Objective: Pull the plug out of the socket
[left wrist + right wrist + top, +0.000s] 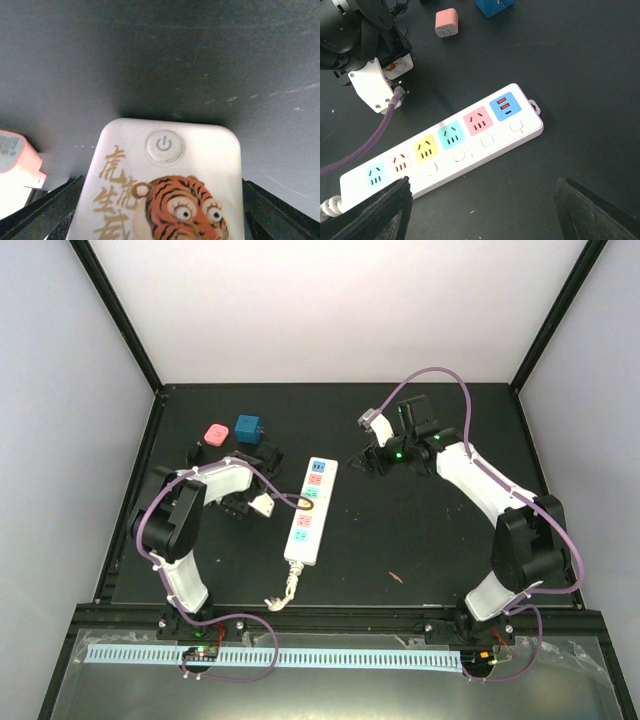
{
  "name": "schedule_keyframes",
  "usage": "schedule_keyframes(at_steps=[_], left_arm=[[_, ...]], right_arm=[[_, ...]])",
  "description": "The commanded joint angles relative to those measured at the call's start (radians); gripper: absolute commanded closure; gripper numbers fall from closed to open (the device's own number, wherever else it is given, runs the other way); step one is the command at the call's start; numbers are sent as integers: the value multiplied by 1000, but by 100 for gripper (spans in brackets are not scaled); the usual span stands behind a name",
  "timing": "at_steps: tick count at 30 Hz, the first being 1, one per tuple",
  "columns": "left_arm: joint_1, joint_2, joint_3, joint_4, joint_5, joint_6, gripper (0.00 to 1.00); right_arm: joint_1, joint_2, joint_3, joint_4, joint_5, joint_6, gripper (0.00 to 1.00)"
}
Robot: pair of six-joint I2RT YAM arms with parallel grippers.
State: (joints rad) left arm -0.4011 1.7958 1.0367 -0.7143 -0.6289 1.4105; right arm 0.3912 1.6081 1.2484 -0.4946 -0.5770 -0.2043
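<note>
The plug (165, 165) looks already out of the socket: the left end effector (162, 192) has let go of it on the dark bench (580, 75), apart from the strip. What seems left, at most, is to draw the open end effector away.

In the left wrist view the plug is a white rounded block printed with an orange tiger, gold characters and a round power button. It fills the space between the two dark fingers (45, 210), which are spread open around it, so I judge the left end effector no longer clamped on it.

From above, this end effector sits just beside the left side of the socket (445, 145). The socket is a long white strip lying near the middle of the bench, with its bundled cord (283, 592) at the near end. The right wrist view shows its row of blue, pink, green and yellow outlets with nothing plugged in. A loop of the arm's purple cable (290, 498) hangs over the strip.

The right end effector (482, 200) hovers to the right of the socket with its fingers spread wide, holding and touching nothing.

Farther back, a pink adapter (446, 22) and a blue adapter (492, 6) lie loose on the bench, well apart from the strip.
</note>
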Motion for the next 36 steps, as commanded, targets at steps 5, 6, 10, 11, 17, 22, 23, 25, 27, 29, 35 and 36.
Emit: schedule_keyframes(at_steps=[5, 6, 10, 11, 17, 22, 23, 25, 27, 29, 35, 36], left_arm=[[-15, -79, 82, -98, 127, -81, 7], [-15, -91, 94, -112, 160, -98, 3], [-12, -127, 161, -186, 308, -177, 1], [-10, -136, 173, -198, 337, -196, 1], [24, -201, 234, -193, 525, -317, 1], [60, -269, 208, -94, 663, -470, 1], [70, -284, 202, -75, 688, -496, 1], [87, -304, 198, -42, 718, -556, 1], [109, -314, 212, -32, 738, -613, 1], [148, -320, 239, -27, 774, -682, 1], [355, -331, 315, -12, 1022, -892, 1], [377, -334, 317, -9, 1056, -908, 1]], right_arm=[[-6, -23, -12, 7, -20, -34, 20], [-6, -28, -15, 8, -25, -38, 20], [-6, -46, -25, 9, -60, -59, 20], [-7, -49, -28, 8, -72, -65, 20], [-6, -64, -40, 0, -136, -110, 20], [-4, -63, -33, -16, -185, -126, 20], [-3, -64, -32, -19, -191, -129, 20], [0, -63, -26, -28, -199, -137, 20], [10, -57, -15, -46, -206, -150, 20], [27, -48, 0, -64, -207, -164, 20], [124, -32, 28, -115, -177, -240, 20], [147, -28, 29, -123, -168, -257, 20]])
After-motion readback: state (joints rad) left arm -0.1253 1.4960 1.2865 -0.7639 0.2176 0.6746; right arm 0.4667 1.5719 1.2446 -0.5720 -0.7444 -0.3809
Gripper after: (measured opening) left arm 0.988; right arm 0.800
